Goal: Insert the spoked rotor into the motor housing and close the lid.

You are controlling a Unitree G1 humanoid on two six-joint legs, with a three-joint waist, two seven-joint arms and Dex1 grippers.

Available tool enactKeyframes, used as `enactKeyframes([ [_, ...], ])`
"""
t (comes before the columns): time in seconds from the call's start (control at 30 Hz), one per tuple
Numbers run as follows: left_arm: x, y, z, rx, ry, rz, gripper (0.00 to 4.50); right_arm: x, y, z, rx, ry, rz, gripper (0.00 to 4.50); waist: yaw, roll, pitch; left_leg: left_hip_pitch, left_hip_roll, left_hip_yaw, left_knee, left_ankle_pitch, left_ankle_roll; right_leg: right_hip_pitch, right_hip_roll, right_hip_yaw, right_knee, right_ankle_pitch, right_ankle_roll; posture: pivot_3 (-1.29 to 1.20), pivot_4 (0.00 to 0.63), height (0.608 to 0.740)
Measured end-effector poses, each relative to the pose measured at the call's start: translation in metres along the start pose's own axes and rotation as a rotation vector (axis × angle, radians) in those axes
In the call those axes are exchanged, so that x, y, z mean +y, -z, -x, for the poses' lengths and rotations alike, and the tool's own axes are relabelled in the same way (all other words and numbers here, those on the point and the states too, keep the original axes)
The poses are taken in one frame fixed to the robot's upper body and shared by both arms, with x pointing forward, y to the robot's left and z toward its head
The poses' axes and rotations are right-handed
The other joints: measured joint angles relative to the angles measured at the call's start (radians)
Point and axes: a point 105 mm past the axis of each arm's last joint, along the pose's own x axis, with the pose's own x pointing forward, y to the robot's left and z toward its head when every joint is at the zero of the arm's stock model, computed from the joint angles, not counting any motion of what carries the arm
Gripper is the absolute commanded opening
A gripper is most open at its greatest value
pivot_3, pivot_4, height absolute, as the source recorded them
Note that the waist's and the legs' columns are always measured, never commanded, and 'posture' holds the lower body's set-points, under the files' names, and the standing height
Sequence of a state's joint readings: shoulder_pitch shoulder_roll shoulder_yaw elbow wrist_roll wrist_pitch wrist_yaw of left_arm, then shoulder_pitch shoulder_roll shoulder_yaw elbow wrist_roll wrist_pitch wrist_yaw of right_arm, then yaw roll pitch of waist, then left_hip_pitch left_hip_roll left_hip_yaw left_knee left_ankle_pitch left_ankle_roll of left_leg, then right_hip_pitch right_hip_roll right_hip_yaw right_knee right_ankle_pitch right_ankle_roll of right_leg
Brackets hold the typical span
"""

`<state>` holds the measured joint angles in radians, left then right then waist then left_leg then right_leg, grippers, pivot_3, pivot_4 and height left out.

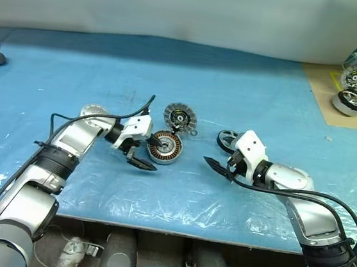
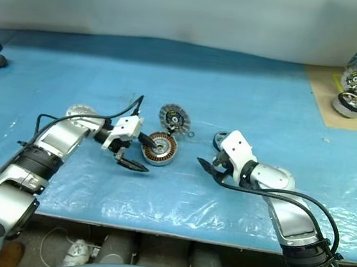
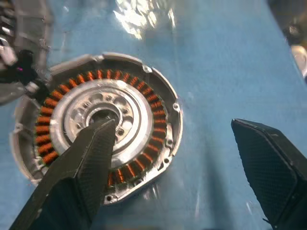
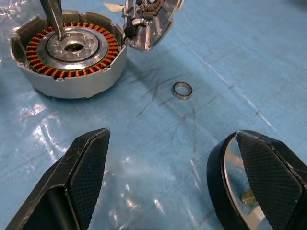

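A tabletop point(image 1: 190, 90) covered in blue plastic sheeting is carrying the motor parts. The left gripper point(image 1: 148, 153) is reaching in from the left, its two black fingers spread wide and holding nothing; one finger point(image 3: 91, 158) is hovering over the centre of the motor housing point(image 1: 165, 147). The right gripper point(image 1: 218, 166) is coming in from the right, also spread wide and empty. The motor housing is lying open near the middle, its copper-orange windings showing. The lid point(image 1: 180, 117) is standing tilted up at the housing's far rim. The spoked rotor point(image 1: 227, 140) is lying just beside the right gripper. A small metal ring point(image 4: 182, 90) is lying between the housing and the rotor.
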<state>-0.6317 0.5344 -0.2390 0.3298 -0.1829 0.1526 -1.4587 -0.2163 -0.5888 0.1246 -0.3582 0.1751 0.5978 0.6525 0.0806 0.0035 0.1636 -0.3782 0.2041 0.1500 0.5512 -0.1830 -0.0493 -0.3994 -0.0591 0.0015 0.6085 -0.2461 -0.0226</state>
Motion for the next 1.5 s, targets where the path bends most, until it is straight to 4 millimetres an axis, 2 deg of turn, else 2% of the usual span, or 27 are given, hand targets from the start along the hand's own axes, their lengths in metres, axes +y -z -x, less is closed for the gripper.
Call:
enactKeyframes([
  [0.13,-0.003,-0.020,0.005,-0.187,-0.034,0.027,4.10,-0.004,-0.011,-0.008,-0.039,-0.006,0.007,4.50,-0.001,0.000,0.000,-0.002,0.000,0.000,0.001,0.000,0.000,-0.001,0.000,0.000,0.000,0.000,0.000,0.00,0.150,0.740],
  [0.2,-0.009,-0.022,0.010,-0.237,-0.038,0.049,4.10,-0.005,-0.012,-0.011,-0.040,-0.013,0.007,4.50,-0.004,0.000,0.000,-0.001,0.001,0.000,0.001,0.000,0.000,-0.001,0.000,-0.001,0.000,0.000,0.000,0.00,0.150,0.740],
  [0.3,-0.019,-0.005,0.022,-0.232,-0.063,0.121,4.10,-0.008,-0.011,-0.024,-0.036,-0.026,0.004,4.50,-0.017,0.000,0.000,0.000,0.001,0.000,0.001,0.000,0.000,-0.002,0.001,0.000,0.003,0.000,0.000,0.00,0.150,0.740],
  [0.37,-0.019,0.004,0.032,-0.221,-0.103,0.169,4.10,-0.010,-0.011,-0.033,-0.040,-0.031,-0.021,4.50,-0.016,-0.001,0.000,0.000,0.001,0.000,0.003,0.000,0.000,-0.002,0.001,0.000,0.005,0.000,-0.001,0.00,0.150,0.740],
  [0.5,-0.016,0.010,0.048,-0.249,-0.175,0.271,4.10,-0.009,-0.016,-0.055,-0.063,-0.064,-0.042,4.50,-0.015,-0.001,0.001,-0.001,0.001,0.000,0.009,0.000,0.000,-0.002,-0.001,0.000,0.009,-0.002,-0.003,0.00,0.150,0.740],
  [0.67,-0.034,0.014,0.038,-0.321,-0.166,0.387,4.10,-0.007,-0.011,-0.071,-0.056,-0.113,-0.098,4.50,-0.010,-0.002,0.001,-0.002,0.002,0.000,0.011,0.000,0.000,-0.002,-0.001,0.000,0.011,-0.002,-0.005,0.00,0.150,0.740],
  [0.83,-0.043,0.011,0.030,-0.325,-0.172,0.391,4.10,-0.011,-0.001,-0.083,-0.028,-0.130,-0.129,4.50,-0.013,-0.002,0.001,-0.001,0.002,0.000,0.012,0.000,0.000,-0.002,0.000,0.000,0.013,-0.003,-0.005,0.00,0.150,0.740],
  [0.93,-0.045,0.011,0.031,-0.335,-0.163,0.411,4.10,-0.014,0.007,-0.091,-0.002,-0.132,-0.156,4.50,-0.014,-0.002,0.001,-0.001,0.002,0.000,0.013,0.000,0.000,-0.002,0.000,0.000,0.014,-0.003,-0.005,0.00,0.150,0.740],
  [1.07,-0.054,0.017,0.040,-0.297,-0.129,0.430,4.10,-0.015,0.007,-0.094,-0.005,-0.140,-0.139,4.50,-0.015,-0.002,0.001,-0.001,0.002,0.000,0.013,0.000,0.000,-0.002,0.000,0.000,0.014,-0.003,-0.006,0.00,0.150,0.740],
  [1.17,-0.051,0.021,0.043,-0.303,-0.138,0.437,4.10,-0.012,0.006,-0.100,-0.017,-0.147,-0.147,4.50,-0.014,-0.002,0.001,-0.001,0.002,0.000,0.014,0.000,0.000,-0.002,0.000,0.000,0.015,-0.003,-0.006,0.00,0.150,0.740],
  [1.27,-0.047,0.020,0.045,-0.310,-0.142,0.423,4.14,-0.011,0.006,-0.103,-0.028,-0.143,-0.156,3.88,-0.014,-0.002,0.001,-0.001,0.002,0.000,0.015,0.000,0.000,-0.002,0.000,0.000,0.015,-0.003,-0.006,0.00,0.150,0.740],
  [1.5,-0.048,0.019,0.046,-0.310,-0.134,0.405,4.14,-0.013,0.007,-0.104,-0.034,-0.123,-0.154,1.42,-0.014,-0.002,0.001,-0.001,0.003,0.000,0.015,0.000,0.000,-0.002,0.000,0.000,0.015,-0.003,-0.006,0.00,0.150,0.740],
])
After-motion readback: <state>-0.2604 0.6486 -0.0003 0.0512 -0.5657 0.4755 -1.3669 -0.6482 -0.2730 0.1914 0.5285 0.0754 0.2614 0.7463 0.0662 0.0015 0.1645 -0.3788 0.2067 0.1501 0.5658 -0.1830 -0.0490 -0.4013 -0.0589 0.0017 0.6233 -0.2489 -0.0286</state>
